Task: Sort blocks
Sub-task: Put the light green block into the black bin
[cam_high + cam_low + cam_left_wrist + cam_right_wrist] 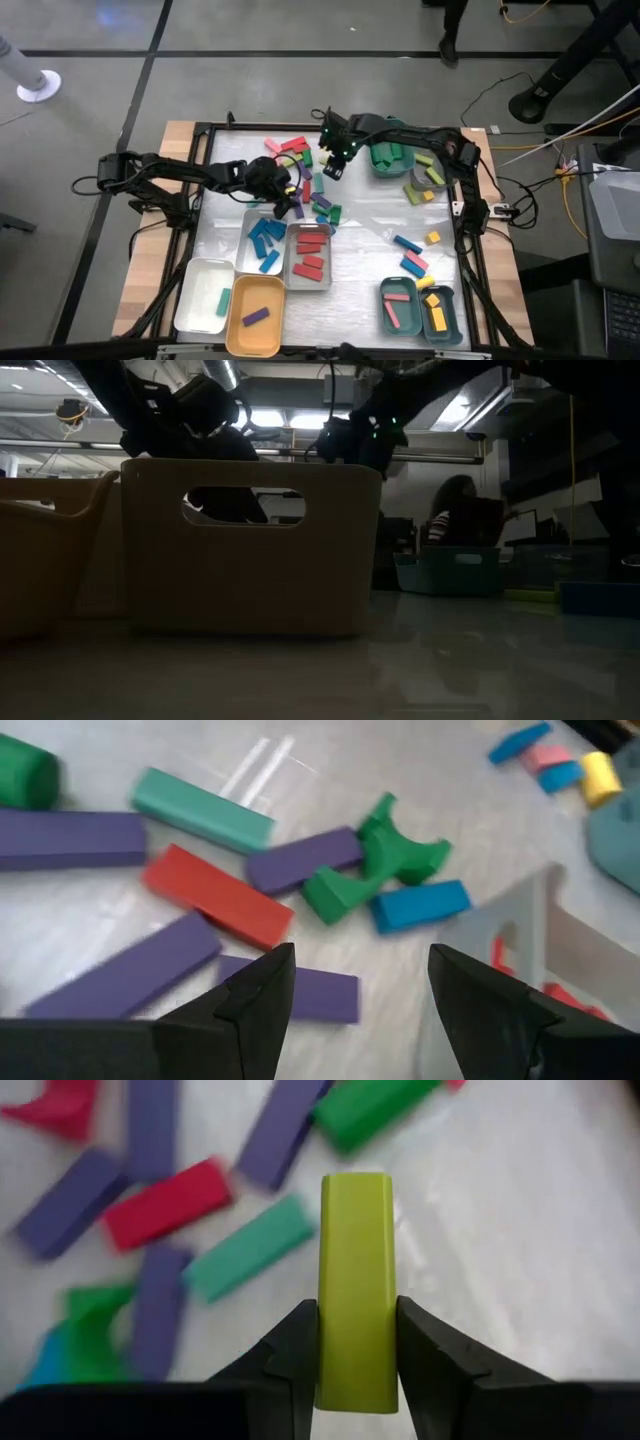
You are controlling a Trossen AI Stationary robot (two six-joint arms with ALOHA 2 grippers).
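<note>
A pile of loose blocks (308, 182) in purple, red, teal, green and blue lies at the table's far middle. My right gripper (357, 1365) hangs above the pile, shut on a lime block (355, 1280). In the high view it is at the pile's far right (332, 170). My left gripper (355, 995) stands open at the pile's near left side (288, 205), over a purple block (310, 995) and beside a red block (215, 898). It touches nothing. My right gripper pinches the lime block's two long sides (355, 1370) between its two fingers (298, 1355), near one end. The fingers slant steeply down from above, and the block runs along them and sticks out beyond their tips. It is lifted clear of the pile and the table.
Near the front stand a white tray (198, 300), an orange tray (255, 320), a grey tray of blue blocks (252, 222) and a grey tray of red blocks (292, 262). Two teal trays (420, 318) sit front right. A green tray (385, 165) and a grey tray (415, 192) sit far right.
</note>
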